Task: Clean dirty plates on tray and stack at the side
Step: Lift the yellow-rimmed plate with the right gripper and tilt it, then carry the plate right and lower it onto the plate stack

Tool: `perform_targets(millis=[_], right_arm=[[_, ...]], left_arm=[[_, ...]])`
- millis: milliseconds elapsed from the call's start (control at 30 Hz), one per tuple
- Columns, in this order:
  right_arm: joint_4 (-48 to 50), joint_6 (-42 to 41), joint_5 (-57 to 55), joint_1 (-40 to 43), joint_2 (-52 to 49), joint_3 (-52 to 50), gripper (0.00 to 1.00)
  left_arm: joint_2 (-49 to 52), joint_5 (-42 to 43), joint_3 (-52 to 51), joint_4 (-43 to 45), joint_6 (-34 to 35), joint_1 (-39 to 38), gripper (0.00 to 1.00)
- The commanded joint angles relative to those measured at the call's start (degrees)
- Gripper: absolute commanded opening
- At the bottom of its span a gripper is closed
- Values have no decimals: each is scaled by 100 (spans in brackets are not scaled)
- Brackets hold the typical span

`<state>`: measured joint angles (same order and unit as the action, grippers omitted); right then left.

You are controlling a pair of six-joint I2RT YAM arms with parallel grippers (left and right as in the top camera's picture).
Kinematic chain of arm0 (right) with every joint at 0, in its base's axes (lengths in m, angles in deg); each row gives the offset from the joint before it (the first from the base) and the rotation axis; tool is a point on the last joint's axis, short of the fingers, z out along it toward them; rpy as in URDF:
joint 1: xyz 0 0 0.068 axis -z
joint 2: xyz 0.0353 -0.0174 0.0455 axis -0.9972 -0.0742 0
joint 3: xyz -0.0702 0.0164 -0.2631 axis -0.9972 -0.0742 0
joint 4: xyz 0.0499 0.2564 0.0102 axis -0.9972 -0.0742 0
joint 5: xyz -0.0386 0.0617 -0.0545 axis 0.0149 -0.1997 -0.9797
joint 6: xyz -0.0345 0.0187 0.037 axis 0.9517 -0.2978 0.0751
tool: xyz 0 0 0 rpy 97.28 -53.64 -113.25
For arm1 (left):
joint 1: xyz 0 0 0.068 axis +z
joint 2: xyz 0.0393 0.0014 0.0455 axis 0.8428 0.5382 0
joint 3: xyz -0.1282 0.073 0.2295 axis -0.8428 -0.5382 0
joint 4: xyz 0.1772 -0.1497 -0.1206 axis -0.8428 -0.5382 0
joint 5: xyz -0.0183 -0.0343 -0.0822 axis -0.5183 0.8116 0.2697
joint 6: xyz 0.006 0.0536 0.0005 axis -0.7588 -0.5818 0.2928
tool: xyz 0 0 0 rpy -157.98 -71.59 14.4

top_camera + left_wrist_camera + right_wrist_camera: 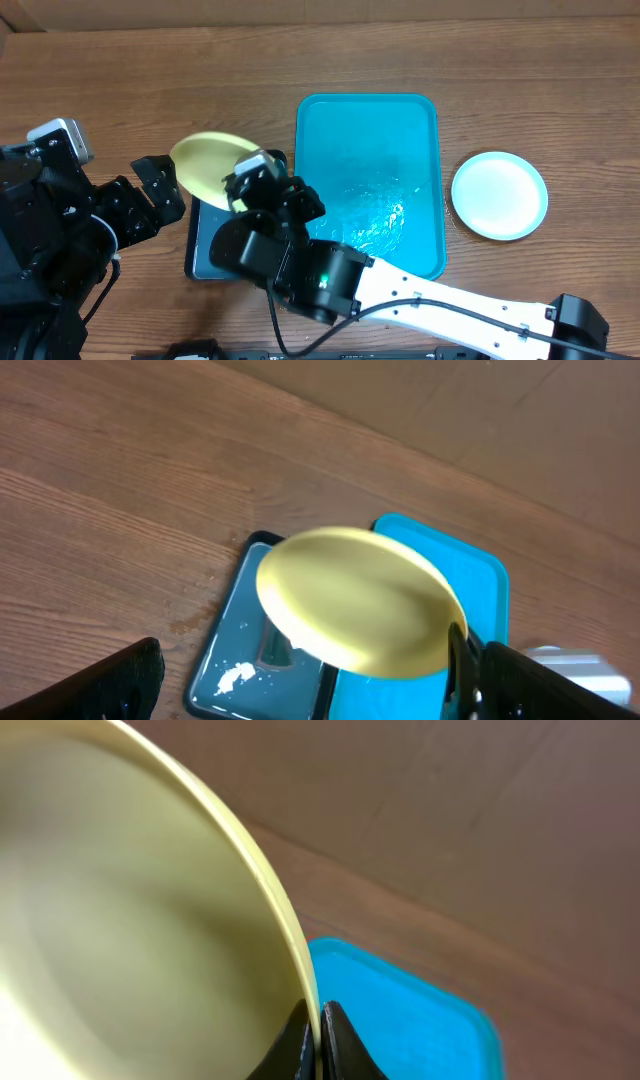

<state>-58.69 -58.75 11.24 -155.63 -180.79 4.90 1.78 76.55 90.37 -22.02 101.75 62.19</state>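
Wooden tabletop [150,60]: right end effector [320,1038] clenched on yellow-green plate [205,162] at 9 o'clock of teal tray [320,120], left end effector [163,190] released; cleaning step, next likely stacking on white plate [498,195] at 3 o'clock.

table: brown wood grain [150,80]; backdrop: plain tan board [480,420]; light: even

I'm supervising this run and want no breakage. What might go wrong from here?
The right gripper pinches the yellow plate only at its thin rim, held tilted in the air; it may slip and fall onto the black tray below.
The open left gripper sits close beside the plate; moving in, it might knock it loose.
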Motion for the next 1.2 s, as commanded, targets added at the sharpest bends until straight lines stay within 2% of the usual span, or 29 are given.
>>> perform_targets(millis=[0, 33, 67, 100, 133, 167, 200, 233, 300, 367, 433, 467, 500, 533, 567, 633, 733, 800, 867, 1000, 1100, 1167], right_arm=[[-52, 610, 713, 396, -76, 85, 4], [-46, 595, 151, 396, -76, 85, 4], [20, 103, -74, 396, -76, 85, 4], [59, 11, 229, 358, -74, 87, 4], [61, 846, 575, 262, -74, 85, 4], [61, 1320, 258, 234, -79, 83, 4], [142, 1045, -389, 258, -87, 83, 4], [212, 527, -463, 262, -85, 85, 4], [203, 791, -343, 186, -87, 83, 4], [199, 507, -699, 256, -87, 83, 4], [33, -680, -608, 610, -46, 83, 4], [-48, -997, -326, 776, -20, 85, 4], [-142, -1521, 949, 1250, 55, 85, 4], [-146, -1650, 1622, 1471, 92, 85, 4], [-144, -1803, 3032, 1974, 166, 85, 4], [-168, -1853, 4708, 2736, 245, 85, 4], [-363, -2013, 6841, 4074, 396, 85, 4], [-634, -2013, 7661, 4916, 442, 85, 4], [-1480, -2009, 7952, 6199, 431, 85, 4], [-3029, -1722, 7928, 7912, 391, 83, 4], [-3947, -1351, 7538, 8631, 391, 83, 4], [-4360, -1318, 6588, 9005, 391, 7, 4]], left_arm=[[11, -20, 2, 2, -4, 22, 100], [9, -20, 2, 2, -4, 22, 100], [9, -20, 2, 2, -4, 22, 100], [9, -20, 2, 2, -4, 22, 100], [11, -20, 2, 2, -4, 22, 100], [9, -20, 2, 2, -4, 22, 100], [9, -20, 2, 2, -4, 22, 100], [9, -20, 2, 2, -4, 22, 100], [9, -20, 2, 2, -4, 22, 100], [9, -20, 2, 2, -4, 22, 100], [9, -20, 2, 2, -4, 22, 100], [9, -20, 2, 2, -4, 22, 100], [9, -20, 2, 2, -4, 22, 100], [9, -20, 2, 2, -4, 22, 100], [9, -20, 2, 2, -4, 22, 100], [9, -20, 2, 2, -4, 22, 100], [9, -20, 2, 2, -4, 22, 100], [9, -20, 2, 2, -4, 22, 100], [9, -20, 2, 2, -4, 22, 100], [9, -20, 2, 2, -4, 22, 100], [9, -20, 2, 2, -4, 22, 100], [9, -20, 2, 2, -4, 22, 100]])
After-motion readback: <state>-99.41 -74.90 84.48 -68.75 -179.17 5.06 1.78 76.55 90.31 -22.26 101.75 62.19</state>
